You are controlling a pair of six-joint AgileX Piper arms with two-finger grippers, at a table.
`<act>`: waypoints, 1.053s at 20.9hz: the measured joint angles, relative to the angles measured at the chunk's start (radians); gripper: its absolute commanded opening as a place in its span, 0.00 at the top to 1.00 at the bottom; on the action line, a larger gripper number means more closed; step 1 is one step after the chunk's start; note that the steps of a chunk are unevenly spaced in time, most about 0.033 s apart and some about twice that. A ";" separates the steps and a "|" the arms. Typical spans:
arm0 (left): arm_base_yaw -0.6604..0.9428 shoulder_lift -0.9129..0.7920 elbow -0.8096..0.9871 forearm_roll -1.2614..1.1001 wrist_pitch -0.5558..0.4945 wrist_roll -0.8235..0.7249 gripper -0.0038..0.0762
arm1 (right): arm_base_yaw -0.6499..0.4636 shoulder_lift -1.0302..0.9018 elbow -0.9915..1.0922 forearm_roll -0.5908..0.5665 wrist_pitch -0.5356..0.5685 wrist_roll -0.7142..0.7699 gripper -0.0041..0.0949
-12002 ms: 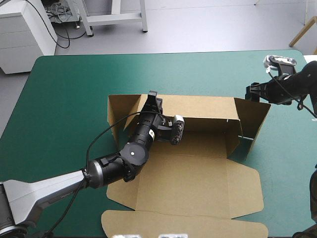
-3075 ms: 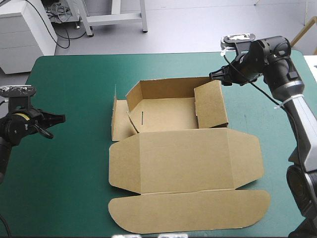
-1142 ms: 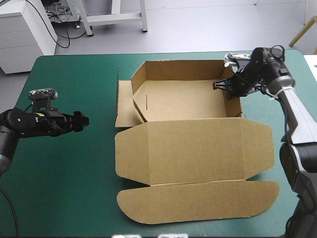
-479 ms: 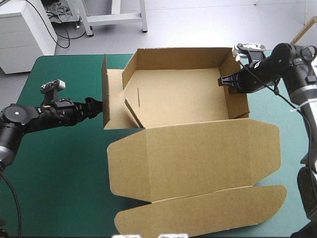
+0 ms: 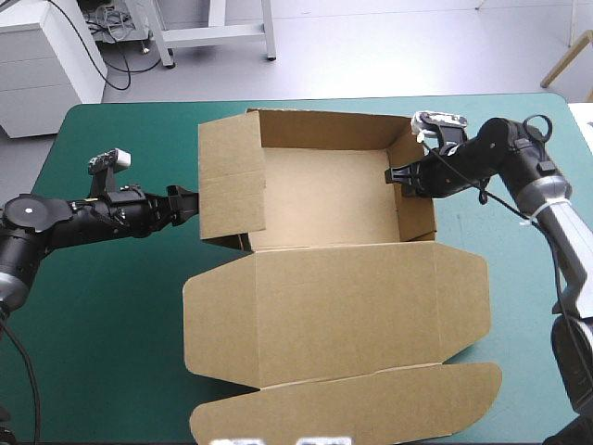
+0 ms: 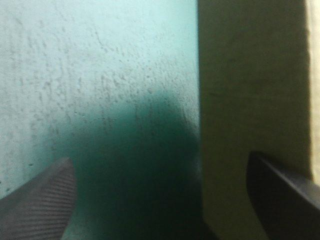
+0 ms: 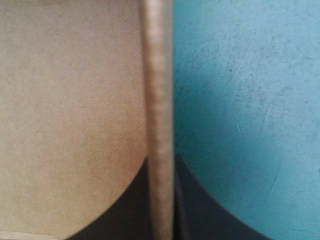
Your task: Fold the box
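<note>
- High view: The brown box [image 5: 324, 195] sits mid-worktop [image 5: 111, 315], with its tray on the far side, walls raised and mouth up. Its lid [image 5: 343, 306] lies flat toward the near edge, so the long axis runs far to near. The right hand [image 5: 397, 176] pinches the right wall [image 5: 417, 199]. The left hand [image 5: 190, 206] is at the leaning left wall [image 5: 232, 181]. The board looks light and stiff and should hinge only at its creases, so the wall rims seem the best hold.
- Left wrist view: The left hand [image 6: 157, 165] is spread wide and holds nothing. A board panel [image 6: 245, 90] rises ahead, nearer one finger; contact cannot be told.
- Right wrist view: The right hand [image 7: 161, 170] is all but closed on the wall's thin top edge [image 7: 157, 75], with the teal-green cover [image 7: 240, 75] outside it.
</note>
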 measured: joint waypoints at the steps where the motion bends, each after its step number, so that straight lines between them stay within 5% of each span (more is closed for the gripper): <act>1: 0.000 0.001 0.000 -0.023 0.018 0.016 0.14 | 0.028 0.001 0.005 -0.006 -0.024 0.004 0.98; 15: 0.001 0.001 0.000 0.003 0.189 0.035 0.15 | 0.267 0.141 0.010 -0.035 -0.196 0.097 0.98; 22: 0.001 0.000 0.000 0.244 0.158 -0.108 0.38 | 0.344 0.142 0.011 -0.057 -0.233 0.117 0.98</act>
